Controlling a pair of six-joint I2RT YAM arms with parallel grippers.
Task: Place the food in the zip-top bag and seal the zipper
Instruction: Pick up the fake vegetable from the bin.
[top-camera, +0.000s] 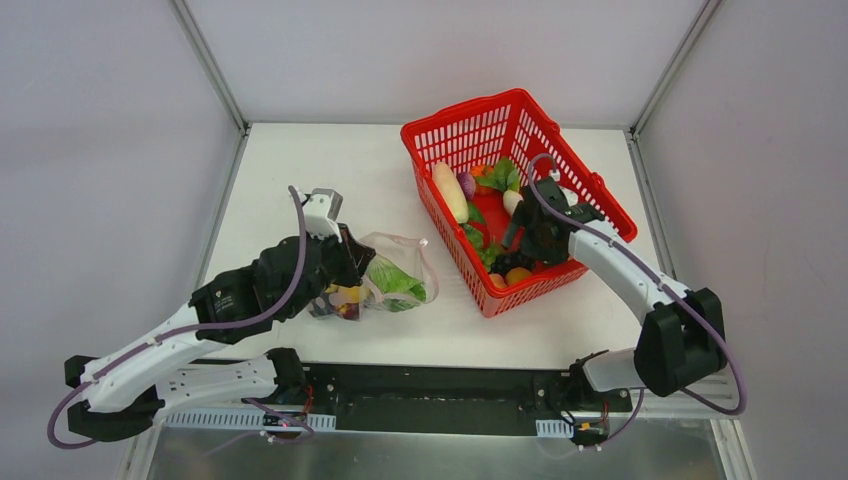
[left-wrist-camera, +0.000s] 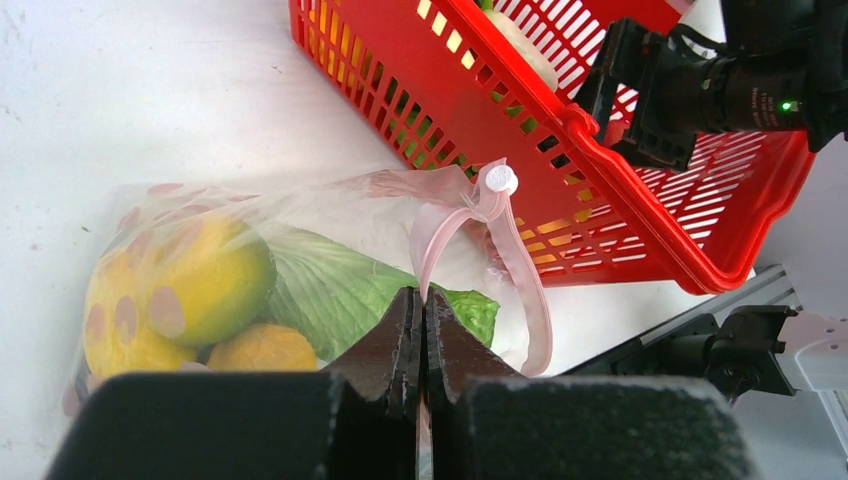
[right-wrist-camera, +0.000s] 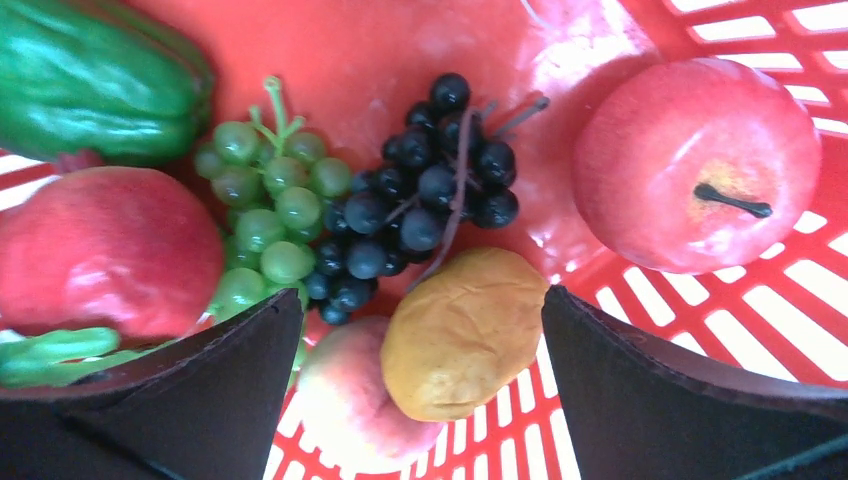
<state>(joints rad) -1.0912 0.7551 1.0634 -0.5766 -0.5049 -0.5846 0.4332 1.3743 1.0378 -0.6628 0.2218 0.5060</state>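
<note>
The clear zip-top bag (top-camera: 398, 276) lies on the table left of the basket. Inside it are a yellow fruit (left-wrist-camera: 200, 280), an orange piece (left-wrist-camera: 262, 348) and a green leaf (left-wrist-camera: 330, 290). My left gripper (left-wrist-camera: 421, 300) is shut on the bag's pink zipper (left-wrist-camera: 525, 280) at the mouth, and the white slider (left-wrist-camera: 497, 180) sits further along the strip. My right gripper (right-wrist-camera: 420, 298) hangs open inside the red basket, its fingers on either side of a tan-orange piece (right-wrist-camera: 462, 335) without touching it. Dark grapes (right-wrist-camera: 420, 205), green grapes (right-wrist-camera: 265, 205), a red apple (right-wrist-camera: 695, 165) and a pale peach (right-wrist-camera: 345, 400) lie around it.
The red mesh basket (top-camera: 470, 125) stands at the back right and also holds a white radish (top-camera: 449, 190) and leafy greens (top-camera: 503, 175). Its near rim (left-wrist-camera: 620, 150) is close to the bag's mouth. The arm bases and a black rail (top-camera: 430, 395) run along the near edge.
</note>
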